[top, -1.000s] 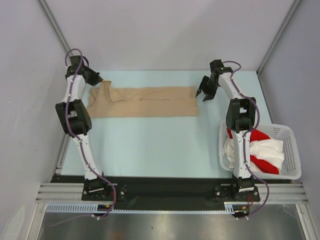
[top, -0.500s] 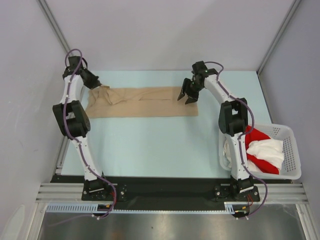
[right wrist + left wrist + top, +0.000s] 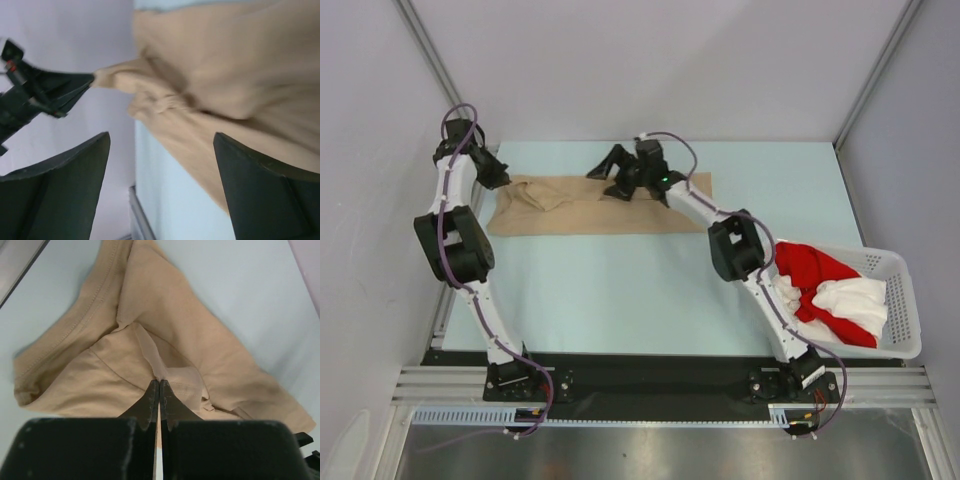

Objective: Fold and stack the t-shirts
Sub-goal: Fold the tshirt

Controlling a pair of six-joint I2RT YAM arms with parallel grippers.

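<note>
The beige-tan t-shirt (image 3: pixel 610 212) lies folded into a long strip across the far part of the table. My left gripper (image 3: pixel 506 180) is shut on a pinch of cloth at its left end; in the left wrist view the closed gripper (image 3: pixel 159 384) clamps a raised fold of the shirt (image 3: pixel 165 320). My right gripper (image 3: pixel 601 183) hovers open over the strip's far edge near the middle, holding nothing. In the right wrist view the right gripper (image 3: pixel 161 135) stands wide, with the shirt (image 3: pixel 235 75) beyond it. A red t-shirt (image 3: pixel 815 265) and a white t-shirt (image 3: pixel 855 295) lie bunched in the basket.
A white lattice basket (image 3: pixel 910 310) stands at the table's right edge near the right arm's base. Grey walls enclose the table on three sides. The left arm's gripper (image 3: pixel 47 95) shows in the right wrist view, pulling a peak of cloth.
The right arm has swung left from the shirt's right end to above its middle, and its jaws have widened. The left gripper has shifted slightly left, still clamped on the cloth.
</note>
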